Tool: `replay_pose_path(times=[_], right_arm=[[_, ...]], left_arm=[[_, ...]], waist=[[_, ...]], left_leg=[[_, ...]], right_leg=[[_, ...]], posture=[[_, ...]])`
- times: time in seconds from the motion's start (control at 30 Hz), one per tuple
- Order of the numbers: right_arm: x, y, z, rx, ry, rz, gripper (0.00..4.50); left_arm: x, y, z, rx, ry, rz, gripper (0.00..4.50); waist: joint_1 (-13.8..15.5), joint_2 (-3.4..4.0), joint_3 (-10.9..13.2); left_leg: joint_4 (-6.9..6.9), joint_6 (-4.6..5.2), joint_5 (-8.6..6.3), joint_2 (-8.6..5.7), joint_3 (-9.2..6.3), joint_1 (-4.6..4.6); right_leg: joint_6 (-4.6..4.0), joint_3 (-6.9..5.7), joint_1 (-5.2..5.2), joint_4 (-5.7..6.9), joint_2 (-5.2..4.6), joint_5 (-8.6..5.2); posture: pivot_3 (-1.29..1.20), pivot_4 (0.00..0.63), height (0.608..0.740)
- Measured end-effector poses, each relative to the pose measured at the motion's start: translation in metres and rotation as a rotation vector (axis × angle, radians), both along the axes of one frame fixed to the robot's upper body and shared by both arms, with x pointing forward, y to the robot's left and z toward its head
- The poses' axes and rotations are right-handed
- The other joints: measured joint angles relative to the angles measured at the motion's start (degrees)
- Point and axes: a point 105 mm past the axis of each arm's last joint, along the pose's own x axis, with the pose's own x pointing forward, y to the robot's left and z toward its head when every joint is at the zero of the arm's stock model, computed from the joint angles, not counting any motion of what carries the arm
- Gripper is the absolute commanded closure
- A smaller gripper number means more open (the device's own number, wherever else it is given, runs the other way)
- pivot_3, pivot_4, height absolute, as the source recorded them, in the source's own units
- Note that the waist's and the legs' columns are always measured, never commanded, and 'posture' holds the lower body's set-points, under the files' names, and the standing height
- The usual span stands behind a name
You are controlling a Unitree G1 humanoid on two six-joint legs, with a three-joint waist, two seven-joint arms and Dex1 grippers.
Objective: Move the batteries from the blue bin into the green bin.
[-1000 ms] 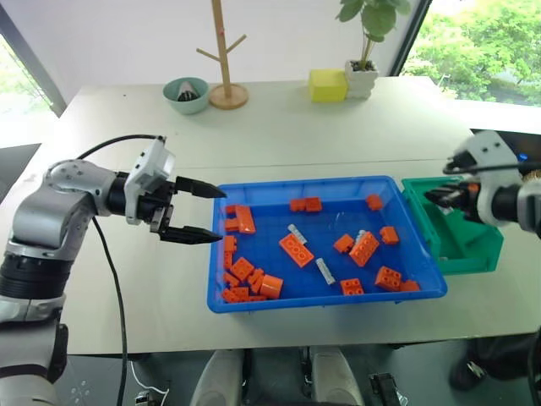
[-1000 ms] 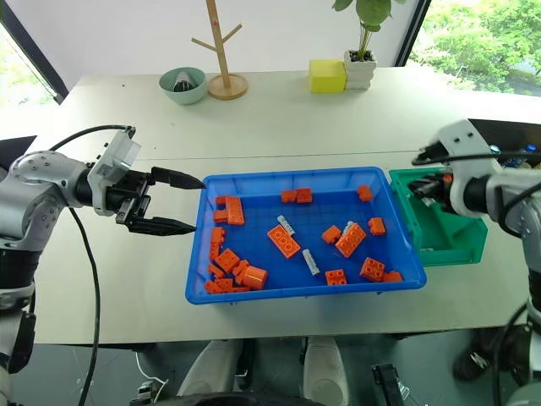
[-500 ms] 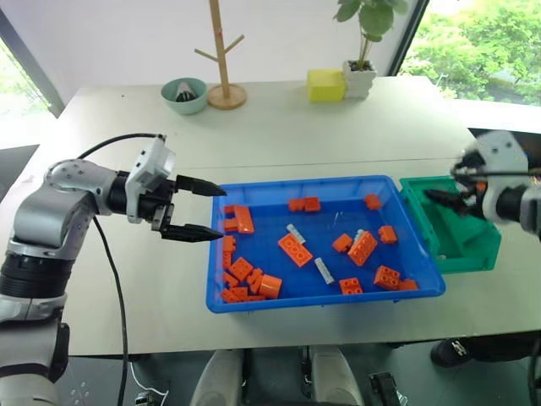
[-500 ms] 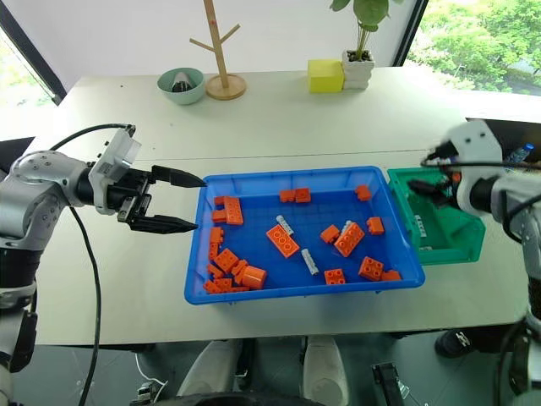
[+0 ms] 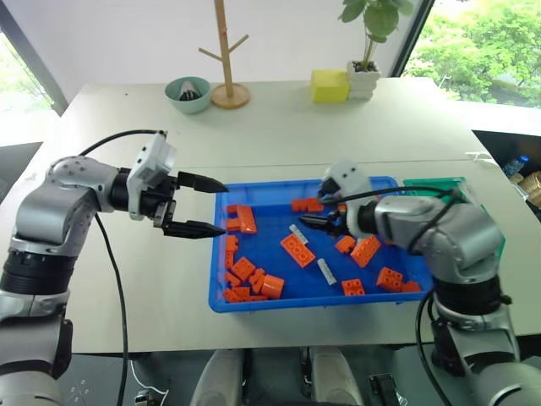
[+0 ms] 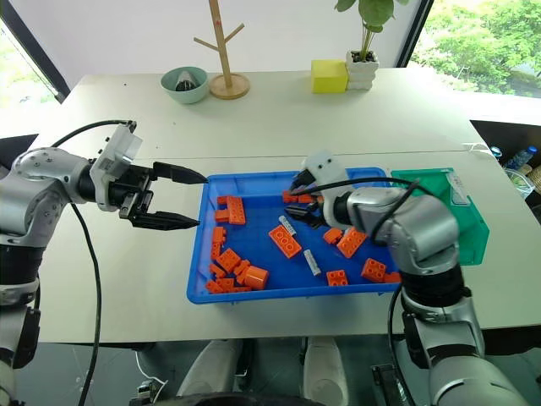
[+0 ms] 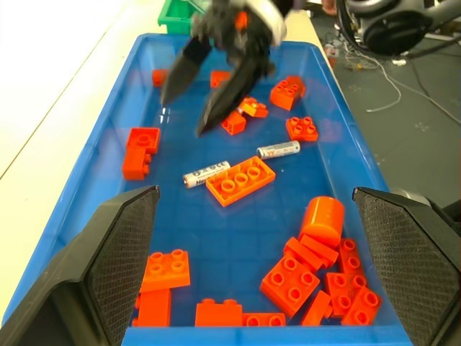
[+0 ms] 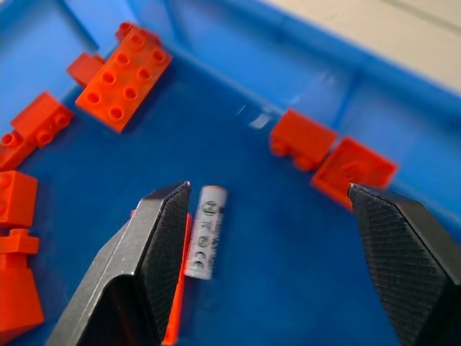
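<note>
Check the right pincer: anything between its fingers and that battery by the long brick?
No. In the right wrist view the open right pincer hangs over bare blue bin floor, the battery just beside one finger.

My left claw [image 5: 201, 205] hangs level, pointing toward my right, its two black fingers spread apart and empty. My right arm reaches across in front of me, its claw [image 6: 297, 208] angled downward, fingers parted wide with nothing gripped between them.
</note>
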Motion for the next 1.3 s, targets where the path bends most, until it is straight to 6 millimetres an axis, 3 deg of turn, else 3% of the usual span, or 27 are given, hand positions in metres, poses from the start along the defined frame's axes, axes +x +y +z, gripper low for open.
replay_pose_path(times=[0.3,0.5,0.63,0.9,1.23,1.3], right_arm=[[0.0,-0.017,0.002,-0.046,-0.007,0.001,0.93],[-0.009,-0.004,0.013,-0.019,0.003,0.073,0.93],[-0.006,0.007,0.004,-0.052,-0.013,0.107,0.93],[0.01,0.009,-0.012,-0.09,-0.025,0.089,0.93],[0.013,0.019,-0.024,-0.119,-0.028,0.114,0.93],[0.013,0.02,-0.024,-0.115,-0.023,0.119,1.45]], left_arm=[[0.0,0.002,0.001,0.005,0.0,0.009,0.0],[0.001,0.001,0.0,0.0,-0.001,0.011,0.0],[0.002,-0.001,0.0,-0.009,-0.004,0.011,0.0],[0.002,-0.002,0.001,-0.011,-0.009,0.015,0.0],[0.003,-0.002,0.001,-0.013,-0.005,0.022,0.0],[0.003,-0.002,0.001,-0.013,-0.006,0.024,0.0]], waist=[[0.0,0.0,0.0],[-0.18,0.0,0.0],[-0.12,0.0,0.0],[-0.06,-0.01,0.0],[-0.06,-0.01,0.0],[-0.08,-0.01,0.0]], left_leg=[[0.0,0.0,0.0,0.01,0.0,0.0],[0.0,0.0,0.0,0.03,0.0,0.02],[0.0,0.0,0.0,0.02,0.01,0.01],[0.0,0.0,0.0,0.02,0.01,0.02],[0.01,0.0,0.0,0.02,0.01,0.01],[0.0,0.0,0.0,0.02,0.01,0.01]], right_leg=[[0.0,0.0,-0.01,0.01,0.01,0.0],[0.0,0.0,0.0,0.02,0.03,0.0],[0.0,0.01,0.0,0.02,0.02,0.0],[0.0,0.0,0.0,0.03,0.02,0.0],[0.0,0.0,-0.01,0.04,0.03,0.0],[0.0,0.0,-0.01,0.04,0.03,0.0]], posture=[[0.0,0.15,0.702],[0.0,0.15,0.702],[0.0,0.15,0.702],[0.0,0.15,0.702],[0.0,0.15,0.702],[0.0,0.15,0.702]])
